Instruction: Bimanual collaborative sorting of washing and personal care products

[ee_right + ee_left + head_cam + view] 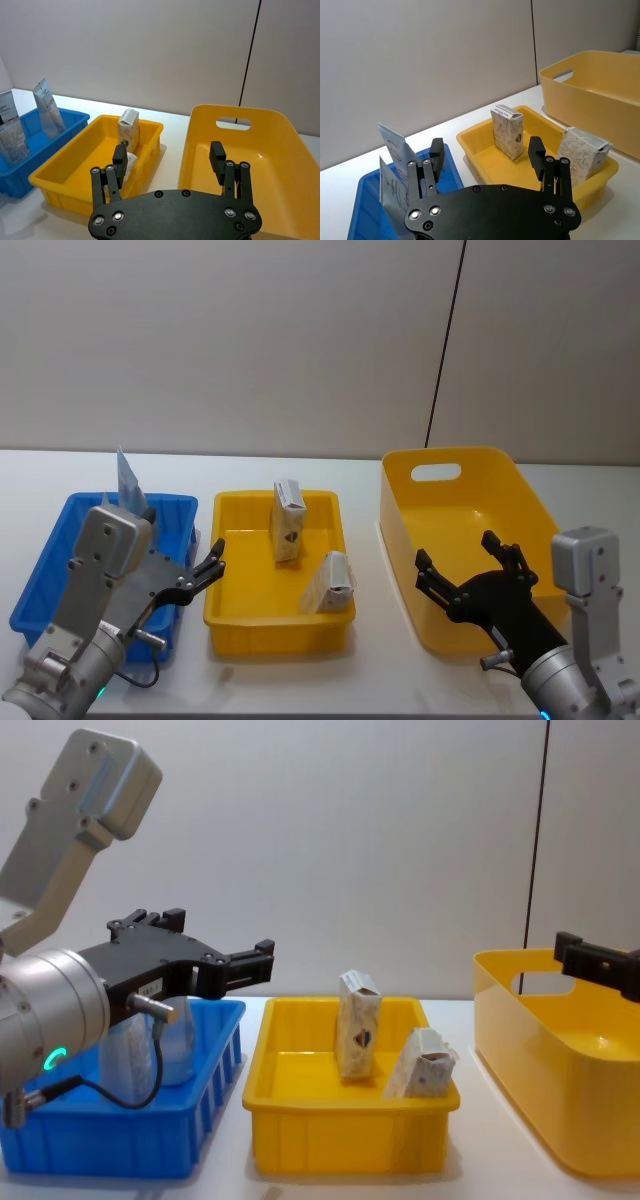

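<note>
White desk (365, 660) across the frame, three containers in a row; on the robot's right the large yellow tub (500, 485) with a handle slot in its far wall; on the left the blue crate (45, 570); between them the shallow yellow tub (280, 638). Left gripper (486, 150) hovers over the crate's right front side, pointing toward the middle tub, jaws apart and holding nothing; right gripper (168, 150) hangs above the front of the large tub, jaws apart too, nothing between them. Into the shallow tub: one upright carton (288, 522), cream with a dark diamond logo, stands toward the back; the tilted carton (330, 583) leans near the front right corner, apart from the first. In the crate, two pale squeeze tubes (47, 107) stand with crimped ends up.
</note>
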Controlling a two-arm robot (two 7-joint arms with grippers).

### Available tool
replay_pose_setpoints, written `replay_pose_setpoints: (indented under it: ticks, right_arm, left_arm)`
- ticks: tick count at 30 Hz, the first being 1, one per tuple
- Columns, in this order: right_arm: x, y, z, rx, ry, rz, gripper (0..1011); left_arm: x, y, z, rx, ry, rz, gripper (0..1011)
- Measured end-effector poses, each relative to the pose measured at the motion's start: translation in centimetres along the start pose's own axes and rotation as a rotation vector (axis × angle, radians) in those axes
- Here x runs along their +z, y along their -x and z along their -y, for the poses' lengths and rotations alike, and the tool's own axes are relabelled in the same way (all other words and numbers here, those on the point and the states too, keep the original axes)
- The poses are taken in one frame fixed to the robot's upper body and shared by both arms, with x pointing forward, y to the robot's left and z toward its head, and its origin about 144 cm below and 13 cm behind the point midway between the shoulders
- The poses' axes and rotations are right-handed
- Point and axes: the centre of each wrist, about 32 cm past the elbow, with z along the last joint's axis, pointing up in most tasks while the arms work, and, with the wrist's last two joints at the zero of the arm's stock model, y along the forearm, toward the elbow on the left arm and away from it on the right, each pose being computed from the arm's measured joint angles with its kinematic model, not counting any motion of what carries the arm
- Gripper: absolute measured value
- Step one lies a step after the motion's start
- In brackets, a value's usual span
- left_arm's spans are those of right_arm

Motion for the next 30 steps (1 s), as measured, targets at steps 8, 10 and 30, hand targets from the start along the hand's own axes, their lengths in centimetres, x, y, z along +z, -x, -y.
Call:
replay_pose_setpoints:
  ticks: [8,10,30]
  right_arm:
    - [0.00,0.00,0.00,0.000,0.000,0.000,1004]
    - [0.00,0.00,0.00,0.000,0.000,0.000,1004]
    - [0.00,0.00,0.00,0.000,0.000,0.000,1004]
  left_arm:
    - [0.00,0.00,0.00,0.000,0.000,0.000,1001]
    - [0.00,0.00,0.00,0.000,0.000,0.000,1001]
    - [0.00,0.00,0.00,0.000,0.000,0.000,1001]
